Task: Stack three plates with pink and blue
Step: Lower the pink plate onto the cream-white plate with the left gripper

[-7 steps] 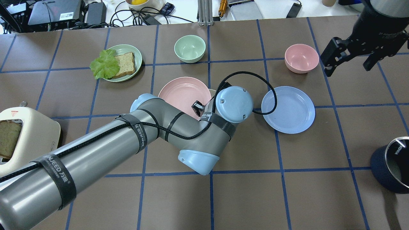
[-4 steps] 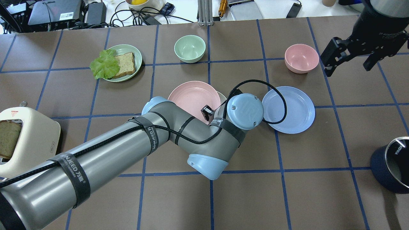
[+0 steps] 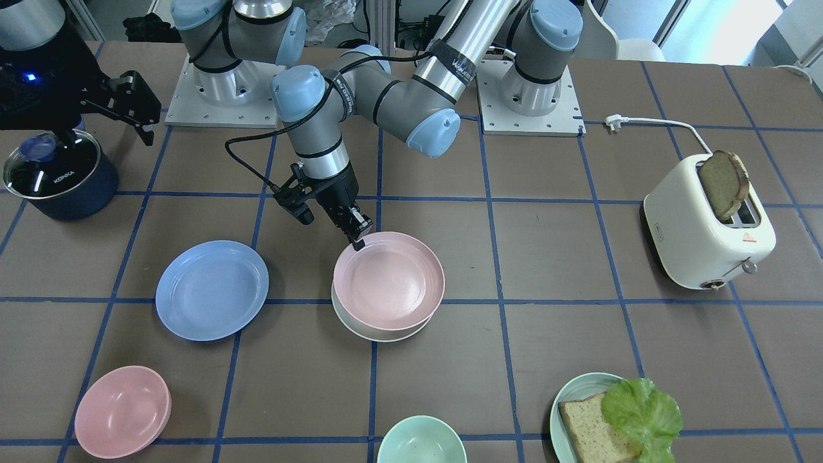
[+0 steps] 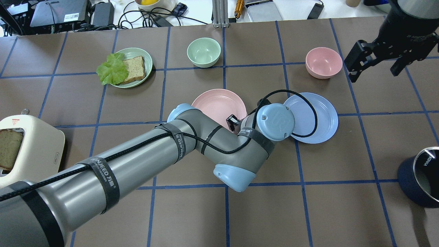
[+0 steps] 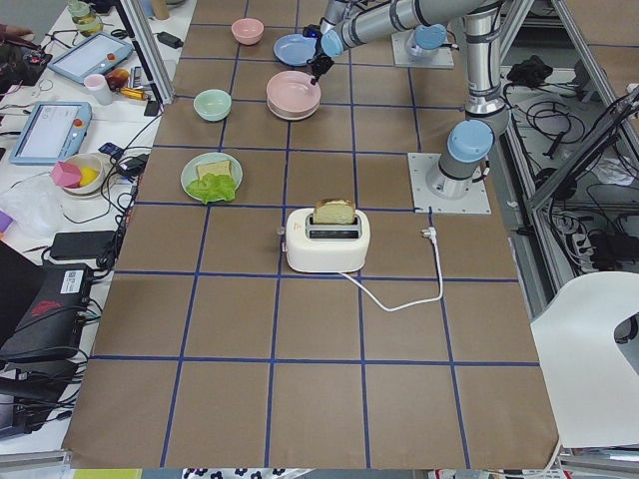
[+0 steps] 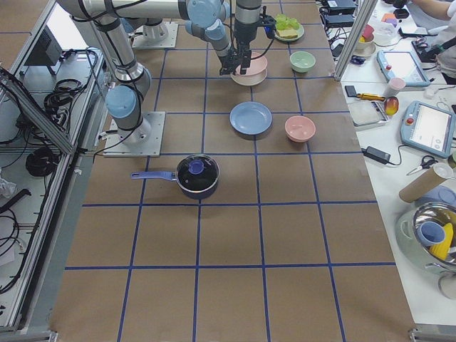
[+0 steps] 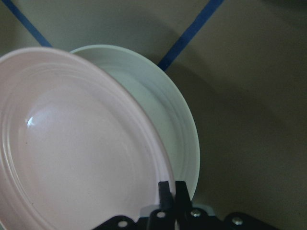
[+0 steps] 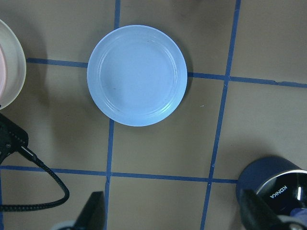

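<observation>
Left fingers: pressed close together on the near rim of the pink plate; in the wrist view the rim is pinched between them at bottom centre.
Pink plate: seen at centre of the front-facing view, held over the cream-white plate and shifted a little toward the top of the frame. It cannot be told whether it rests on the plate below or is held just clear.
Cream-white plate: flat on the tabletop. Only a crescent of its rim is exposed at the lower edge of the pink plate; in the left wrist view more of it is exposed at right.
Blue plate: flat on the tabletop, left of centre in the front-facing view, apart from the other two, with nothing on it. It is framed at upper left of centre in the right wrist view.
Right fingers: spread wide, nothing held. They are raised at the upper right of the overhead view, beside the pink bowl.
Other items: dark blue pot at left edge, toaster with a bread slice at right, green bowl at bottom centre, teal plate with bread and lettuce at bottom right.
</observation>
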